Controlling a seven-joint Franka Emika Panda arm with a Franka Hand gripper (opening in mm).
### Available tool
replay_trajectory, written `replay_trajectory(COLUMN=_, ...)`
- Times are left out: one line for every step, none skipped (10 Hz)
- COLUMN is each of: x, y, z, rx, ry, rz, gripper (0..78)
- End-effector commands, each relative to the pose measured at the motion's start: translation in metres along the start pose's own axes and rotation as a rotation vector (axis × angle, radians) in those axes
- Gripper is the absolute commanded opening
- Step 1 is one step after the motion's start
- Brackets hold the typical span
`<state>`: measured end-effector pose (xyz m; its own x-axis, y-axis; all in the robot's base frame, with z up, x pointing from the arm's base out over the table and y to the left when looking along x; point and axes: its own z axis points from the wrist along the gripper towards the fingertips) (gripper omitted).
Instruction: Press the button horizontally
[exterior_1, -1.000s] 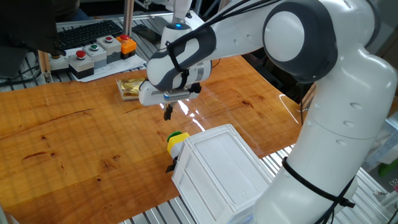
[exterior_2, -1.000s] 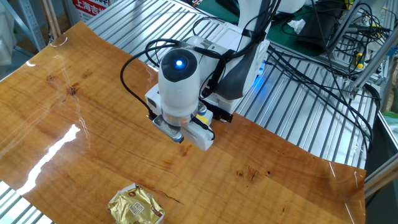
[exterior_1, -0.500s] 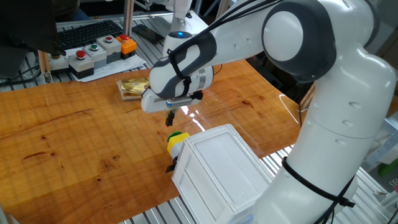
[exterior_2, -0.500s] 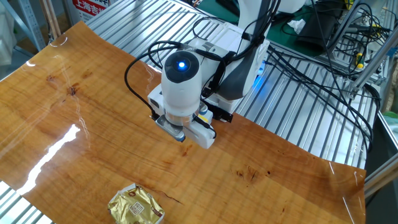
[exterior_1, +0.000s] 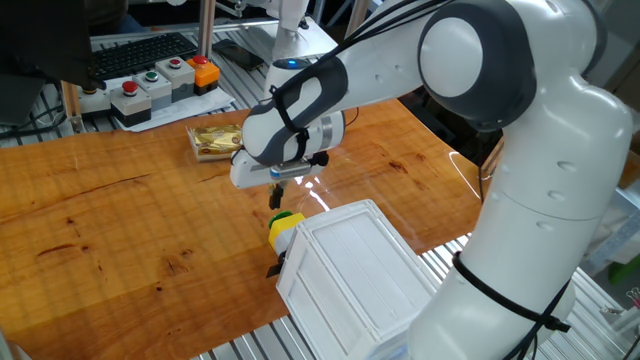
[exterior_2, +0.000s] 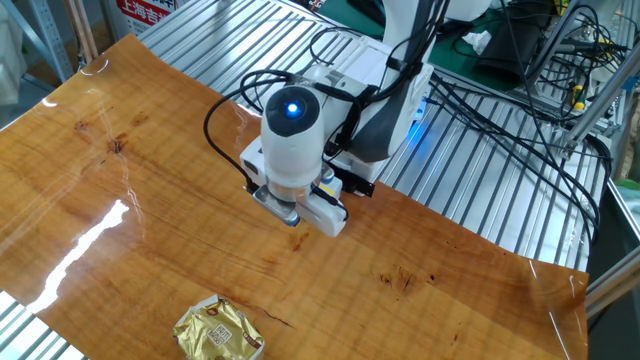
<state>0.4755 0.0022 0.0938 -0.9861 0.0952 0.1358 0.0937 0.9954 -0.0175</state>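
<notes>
The button (exterior_1: 284, 228) is a small yellow block with a green cap on top, standing against the far left corner of the white plastic box (exterior_1: 355, 268). My gripper (exterior_1: 276, 197) points down just above and behind the button, a short way from the green cap and not touching it. Its two dark fingertips show as one narrow tip with no gap, shut on nothing. In the other fixed view the hand (exterior_2: 295, 205) hides the fingers, and the button is out of sight.
A gold foil packet (exterior_1: 215, 141) lies on the wooden table (exterior_1: 110, 220) behind the gripper; it also shows in the other fixed view (exterior_2: 218, 331). Grey boxes with red, green and orange buttons (exterior_1: 160, 80) stand at the back left. The table's edge runs just right of the white box.
The gripper has moved a little right and down, closer to the button. The button and the white box have not moved.
</notes>
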Motion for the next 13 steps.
replay_trajectory(x=0.001, y=-0.002, z=0.006, rx=0.002, ry=0.041, rz=0.008, gripper=0.0)
replay_trajectory(x=0.001, y=-0.002, z=0.006, rx=0.003, ry=0.05, rz=0.01, gripper=0.0)
replay_trajectory(x=0.001, y=-0.002, z=0.006, rx=0.003, ry=0.056, rz=0.011, gripper=0.0)
replay_trajectory(x=0.002, y=-0.003, z=0.006, rx=0.001, ry=0.068, rz=0.014, gripper=0.0)
replay_trajectory(x=0.003, y=-0.003, z=0.007, rx=0.001, ry=0.076, rz=0.016, gripper=0.0)
replay_trajectory(x=0.004, y=-0.003, z=0.007, rx=0.002, ry=0.085, rz=0.019, gripper=0.0)
replay_trajectory(x=0.006, y=-0.004, z=0.008, rx=0.003, ry=0.091, rz=0.022, gripper=0.0)
replay_trajectory(x=0.008, y=-0.004, z=0.009, rx=0.004, ry=0.095, rz=0.024, gripper=0.0)
replay_trajectory(x=0.01, y=-0.005, z=0.01, rx=0.005, ry=0.106, rz=0.028, gripper=0.0)
replay_trajectory(x=0.012, y=-0.005, z=0.011, rx=0.005, ry=0.112, rz=0.032, gripper=0.0)
replay_trajectory(x=0.014, y=-0.006, z=0.012, rx=0.005, ry=0.118, rz=0.035, gripper=0.0)
replay_trajectory(x=0.016, y=-0.006, z=0.013, rx=0.002, ry=0.126, rz=0.037, gripper=0.0)
replay_trajectory(x=0.018, y=-0.007, z=0.013, rx=0.001, ry=0.133, rz=0.039, gripper=0.0)
